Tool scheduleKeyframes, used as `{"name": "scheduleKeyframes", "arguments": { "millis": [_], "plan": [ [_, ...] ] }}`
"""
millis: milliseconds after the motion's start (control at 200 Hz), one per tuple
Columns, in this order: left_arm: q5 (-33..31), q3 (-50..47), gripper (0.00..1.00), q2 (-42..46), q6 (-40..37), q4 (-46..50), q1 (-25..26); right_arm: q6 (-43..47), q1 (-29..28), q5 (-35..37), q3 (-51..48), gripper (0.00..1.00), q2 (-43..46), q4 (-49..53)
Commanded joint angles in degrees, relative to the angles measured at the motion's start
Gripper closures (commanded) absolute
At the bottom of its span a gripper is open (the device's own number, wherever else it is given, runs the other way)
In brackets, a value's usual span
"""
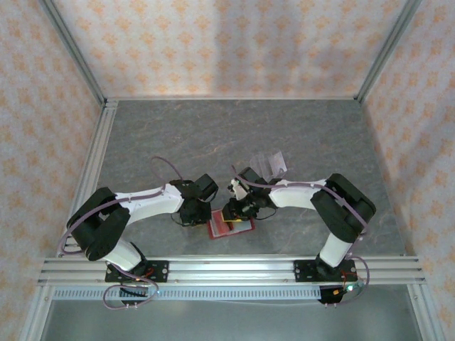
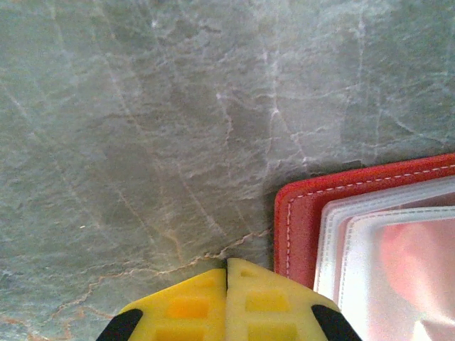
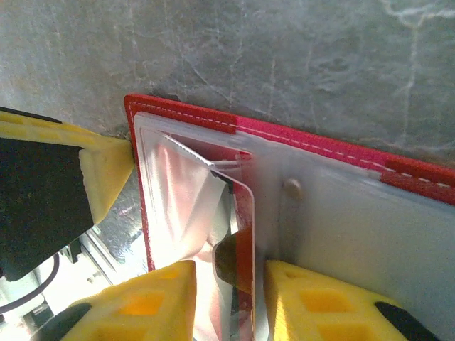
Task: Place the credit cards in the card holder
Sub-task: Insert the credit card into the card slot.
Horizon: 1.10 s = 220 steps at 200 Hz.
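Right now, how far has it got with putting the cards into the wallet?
Done: the card holder lies open, the shut left gripper at its edge. In hand: one card sits partway in a sleeve, between the open jaws of the right gripper. Left: pushing it fully in, then any other cards.

Red card holder point(image 3: 183, 114), yellow fingers point(image 3: 142, 302), grey veined table point(image 2: 178, 106).
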State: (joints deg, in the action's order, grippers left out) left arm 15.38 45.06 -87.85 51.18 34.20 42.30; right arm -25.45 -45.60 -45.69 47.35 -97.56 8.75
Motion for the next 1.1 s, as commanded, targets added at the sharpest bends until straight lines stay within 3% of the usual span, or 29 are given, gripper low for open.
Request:
{"name": "scheduleKeyframes", "arguments": {
  "millis": [0, 235, 606, 916, 1096],
  "plan": [
    [1.17, -2.02, 0.97, -2.07, 0.7, -5.15, 1.38, 1.55, 0.25, 2.03, 1.58, 0.67, 0.83, 4.65],
    [1.11, -1.97, 0.97, -2.05, 0.77, -5.37, 1.38, 1.63, 0.67, -0.58, 2.52, 0.64, 0.22, 5.29],
    [1.01, -0.86, 0.97, -2.03, 0.14, -4.43, 1.33, 0.38, 2.36, -2.14, 1.45, 0.68, 0.94, 3.84],
    [1.24, -0.19, 0.97, -2.32, 0.02, -4.75, 1.53, 1.2, 2.27, -2.06, 2.21, 0.83, -0.48, 4.79],
    [1.63, 0.28, 0.97, -2.92, -0.11, -5.1, 1.84, 0.94, 1.85, -2.21, 2.38, 0.85, -1.36, 4.42]
  ]
}}
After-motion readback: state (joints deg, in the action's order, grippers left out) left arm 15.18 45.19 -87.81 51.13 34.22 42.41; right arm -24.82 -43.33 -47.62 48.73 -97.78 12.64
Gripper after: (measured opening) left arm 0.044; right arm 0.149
